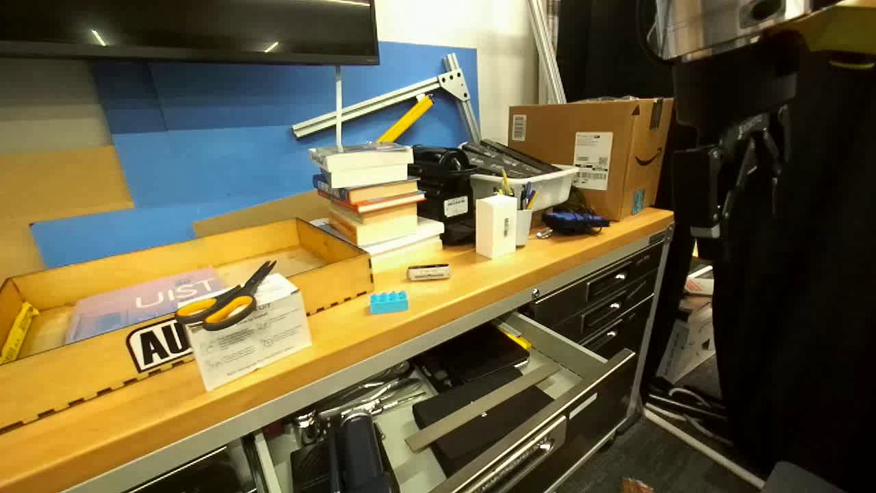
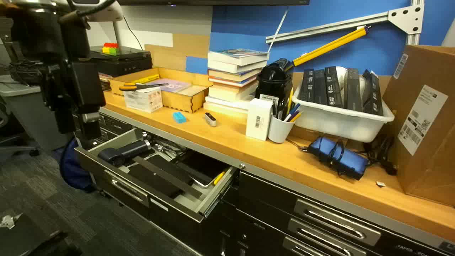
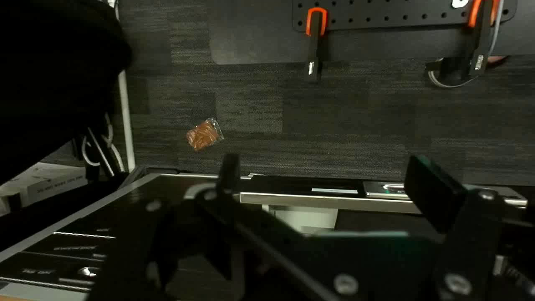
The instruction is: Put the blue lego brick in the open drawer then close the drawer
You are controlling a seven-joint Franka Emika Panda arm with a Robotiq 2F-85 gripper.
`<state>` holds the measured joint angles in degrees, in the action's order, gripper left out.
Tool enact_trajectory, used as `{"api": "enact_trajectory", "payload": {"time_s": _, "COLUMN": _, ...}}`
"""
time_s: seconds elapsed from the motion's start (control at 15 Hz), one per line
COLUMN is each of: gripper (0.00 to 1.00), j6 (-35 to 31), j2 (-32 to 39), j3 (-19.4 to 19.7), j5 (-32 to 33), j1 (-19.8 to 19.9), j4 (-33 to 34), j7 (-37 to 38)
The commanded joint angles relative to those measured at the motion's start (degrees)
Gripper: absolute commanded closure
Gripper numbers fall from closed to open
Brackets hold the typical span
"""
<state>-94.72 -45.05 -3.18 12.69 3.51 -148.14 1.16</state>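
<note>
The blue lego brick, a small cyan block, lies on the wooden workbench top near its front edge in both exterior views (image 1: 389,302) (image 2: 179,117). It is out of view in the wrist view. The open drawer is pulled out below the benchtop; its pale metal front edge shows in both exterior views (image 1: 594,385) (image 2: 138,185) and in the wrist view (image 3: 317,201). My gripper is open and empty, its fingers wide apart in the wrist view (image 3: 324,177). It hangs above and in front of the bench, apart from the brick, in both exterior views (image 1: 712,219) (image 2: 79,124).
A small grey-white device (image 1: 428,272) lies beside the brick. A white box (image 1: 253,342) with scissors (image 1: 226,305) on it, a wooden tray (image 2: 193,101) and a book stack (image 2: 233,76) stand nearby. The drawer holds a dark handheld tool (image 2: 124,153), flat black items and a metal strip (image 2: 167,176).
</note>
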Motion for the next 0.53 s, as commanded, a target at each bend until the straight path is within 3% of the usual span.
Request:
{"api": "enact_trajectory", "payload": {"time_s": 0.0, "gripper": 0.00, "j6": 0.2, "j2": 0.0, "j3": 0.8, "j5": 0.5, "j1": -1.1, "j4": 0.2, "j7": 0.6}}
{"api": "enact_trajectory", "payload": {"time_s": 0.33, "gripper": 0.00, "j6": 0.2, "j2": -0.1, "j3": 0.8, "j5": 0.5, "j1": -1.1, "j4": 0.4, "j7": 0.6}}
{"api": "enact_trajectory", "payload": {"time_s": 0.47, "gripper": 0.00, "j6": -2.9, "j2": 6.6, "j3": -0.7, "j5": 0.2, "j1": -0.6, "j4": 3.9, "j7": 4.4}}
